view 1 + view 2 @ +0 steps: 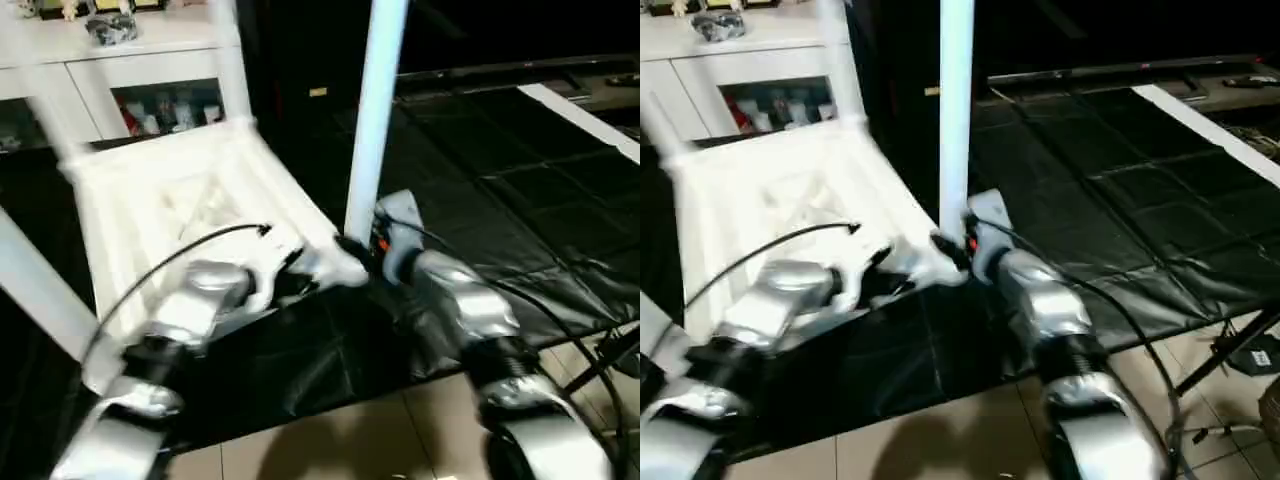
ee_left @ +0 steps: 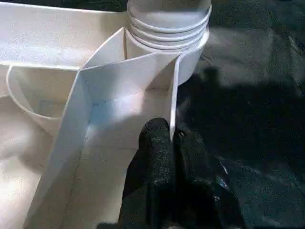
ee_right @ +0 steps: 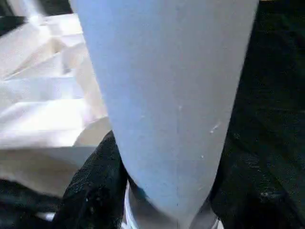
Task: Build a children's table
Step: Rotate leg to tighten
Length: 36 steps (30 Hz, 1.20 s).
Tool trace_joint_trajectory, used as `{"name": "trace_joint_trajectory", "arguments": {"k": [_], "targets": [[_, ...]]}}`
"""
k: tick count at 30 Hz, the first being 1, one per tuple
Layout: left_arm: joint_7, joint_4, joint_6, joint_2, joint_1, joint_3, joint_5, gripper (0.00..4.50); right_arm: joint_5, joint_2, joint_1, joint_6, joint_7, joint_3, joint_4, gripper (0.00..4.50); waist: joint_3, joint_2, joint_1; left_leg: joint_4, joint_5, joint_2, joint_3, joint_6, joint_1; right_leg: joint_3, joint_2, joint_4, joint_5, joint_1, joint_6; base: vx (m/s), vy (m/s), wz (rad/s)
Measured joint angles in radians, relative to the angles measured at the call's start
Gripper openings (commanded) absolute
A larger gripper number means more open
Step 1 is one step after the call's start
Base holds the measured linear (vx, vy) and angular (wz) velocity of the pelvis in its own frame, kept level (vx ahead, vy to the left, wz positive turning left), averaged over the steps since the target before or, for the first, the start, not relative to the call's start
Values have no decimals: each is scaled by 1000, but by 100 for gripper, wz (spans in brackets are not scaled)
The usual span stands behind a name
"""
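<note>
Leg (image 1: 375,110) stood upright in the inverted table top's (image 1: 170,205) near corner socket on the black mat. My right gripper (image 3: 167,210) clasped its base; my left gripper (image 2: 171,143), closed, pinched a rib. I judged turning the leg in short twists, regripping between them, best.

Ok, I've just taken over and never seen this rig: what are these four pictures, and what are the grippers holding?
The two wide pictures come from the robot's head, looking down over its silver forearms. The other two come from a camera on each wrist. On the black mat lies the white table top, upside down, ribs showing. The left gripper is shut, pinching a thin rib wall of the top beside a corner socket. The right gripper is clasped around the base of an upright white leg standing in that socket. Other legs already stand in other corners. Behind is a white cabinet.
</note>
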Motion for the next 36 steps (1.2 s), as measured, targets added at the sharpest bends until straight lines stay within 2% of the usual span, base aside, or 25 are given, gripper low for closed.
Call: {"name": "trace_joint_trajectory", "arguments": {"k": [3,4,5,7,10,12,19,24,27,28,31,35,36], "targets": [[7,-8,4,-1,0,-1,2,0,-3,7,-3,4,-6,-11,-1,207,0,0,6,-3,0,0,0,0,0,0,0,-1,0,-1,0,0,0,0],[7,-9,4,-1,1,-1,3,0,-3,7,-3,4,-4,-11,-1,259,0,0,7,-4,0,0,0,0,0,0,1,0,0,-1,0,0,0,0],[6,-9,4,-1,1,-1,3,0,-3,7,-3,3,-2,-11,-1,272,0,0,8,-4,0,1,0,0,0,0,1,0,0,-2,0,0,0,0],[3,-10,4,3,1,-2,4,0,4,8,1,2,22,-12,-4,274,0,0,8,-4,0,1,0,0,0,0,1,0,0,-2,0,0,0,0],[-28,-11,3,16,1,-4,3,0,26,-3,31,-7,74,-18,-29,314,0,0,10,-4,0,1,1,0,0,0,1,-1,0,-2,0,0,0,0],[-35,-14,3,20,1,-5,3,0,37,-10,41,-6,99,-18,-42,324,1,-1,10,-4,0,1,1,0,0,0,1,0,0,-2,0,0,0,0],[-162,-20,-62,82,14,-33,-12,0,103,-126,109,53,341,-4,-116,383,2,-3,24,-4,0,1,1,0,-2,0,1,-1,-1,-4,0,0,0,0],[-290,-20,-158,136,37,-55,-23,0,127,-239,138,59,561,37,-137,421,3,-2,44,-4,0,1,1,0,-3,0,0,-1,-1,-4,0,0,0,0],[-348,-21,-186,162,43,-65,-25,0,149,-283,148,76,667,61,-158,441,3,-2,62,-3,0,1,1,1,-4,-1,0,0,-1,-4,0,0,0,0],[-378,-25,-206,176,48,-75,-27,0,155,-317,149,79,729,76,-167,441,3,-2,70,-3,0,1,1,1,-4,-1,0,-1,-1,-4,0,0,0,0],[-448,-46,-233,209,63,-96,-43,0,157,-352,146,73,848,106,-167,441,3,-2,81,-2,0,1,1,1,-4,-1,0,0,-1,-4,0,0,0,0],[-519,-72,-252,224,80,-120,-53,0,157,-363,126,39,955,145,-132,441,3,-2,95,-1,0,1,1,1,-4,-1,-1,0,-1,-4,0,0,0,0],[-531,-75,-257,223,82,-123,-54,0,157,-361,114,34,976,156,-118,426,3,-1,97,0,0,2,2,1,-3,-1,-1,1,-1,-4,0,0,0,0]]}}
